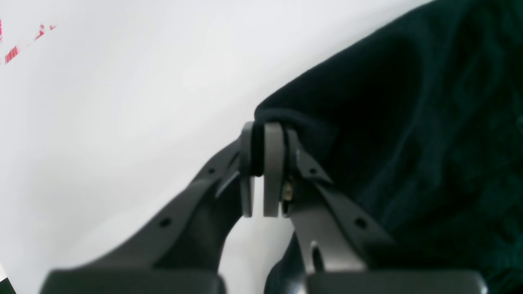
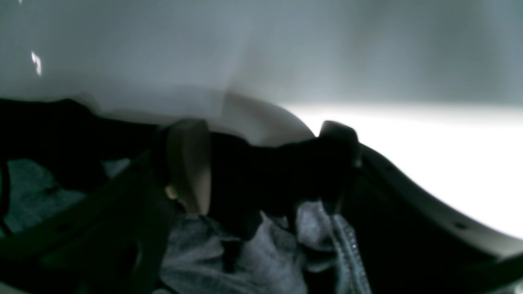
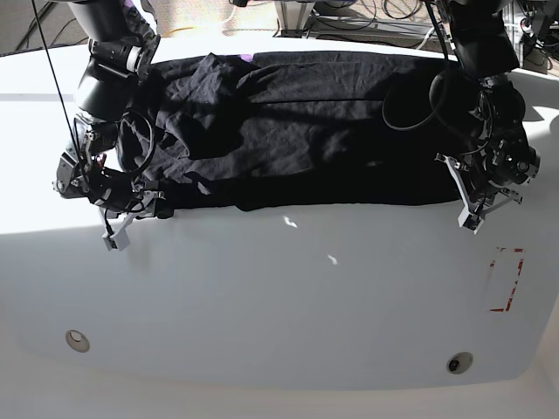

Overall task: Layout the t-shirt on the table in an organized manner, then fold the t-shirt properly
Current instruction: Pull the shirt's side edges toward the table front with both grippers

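The black t-shirt (image 3: 306, 131) lies spread wide across the far half of the white table (image 3: 306, 288), wrinkled, with a purple tag (image 3: 246, 58) at its far edge. My left gripper (image 3: 458, 190) sits at the shirt's near right corner. In the left wrist view this gripper (image 1: 258, 139) is shut on a small fold of the t-shirt (image 1: 408, 122). My right gripper (image 3: 160, 209) is at the near left corner. Up close, the right gripper (image 2: 263, 163) has its fingers (image 2: 188, 163) wide apart with black cloth (image 2: 265, 171) bunched between them.
A red dashed rectangle (image 3: 507, 279) marks the table near the right edge, also seen blurred as a red mark (image 1: 12, 53). Two round metal discs (image 3: 77, 339) (image 3: 458, 362) sit near the front edge. Cables hang from both arms over the shirt.
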Motion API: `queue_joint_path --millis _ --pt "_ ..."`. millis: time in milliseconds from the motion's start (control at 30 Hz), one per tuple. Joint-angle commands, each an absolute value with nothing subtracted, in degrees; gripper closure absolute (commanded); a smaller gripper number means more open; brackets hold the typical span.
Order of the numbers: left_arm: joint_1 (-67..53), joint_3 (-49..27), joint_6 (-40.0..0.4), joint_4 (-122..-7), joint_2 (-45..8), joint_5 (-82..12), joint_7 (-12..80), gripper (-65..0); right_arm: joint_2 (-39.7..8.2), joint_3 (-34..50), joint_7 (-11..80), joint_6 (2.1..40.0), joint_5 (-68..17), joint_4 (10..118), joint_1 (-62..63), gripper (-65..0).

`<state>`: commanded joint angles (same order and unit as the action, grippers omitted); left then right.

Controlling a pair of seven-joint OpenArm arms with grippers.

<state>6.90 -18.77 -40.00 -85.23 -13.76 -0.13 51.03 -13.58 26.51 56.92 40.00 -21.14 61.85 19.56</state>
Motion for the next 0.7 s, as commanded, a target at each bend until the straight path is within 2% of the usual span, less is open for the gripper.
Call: queue_joint_path --millis 100,133,367,700 --pt "7.1 -18.8 -40.0 -85.2 -13.8 -0.1 51.0 0.0 -13.4 26.5 57.1 40.0 -21.1 61.8 19.6 -4.9" --pt "7.2 -18.8 -40.0 -85.2 -13.8 -0.1 51.0 0.0 -13.4 26.5 57.1 40.0 -21.1 61.8 19.6 -3.8" --pt "7.3 -18.8 -40.0 -87.9 -13.7 -0.1 50.9 0.0 -13.6 26.5 58.9 40.0 -21.1 63.1 19.6 -3.2" --pt "7.9 -18.7 -40.0 -96.0 -13.6 -0.1 50.8 0.0 -13.8 26.7 64.7 40.0 -21.1 73.4 19.2 -3.0"
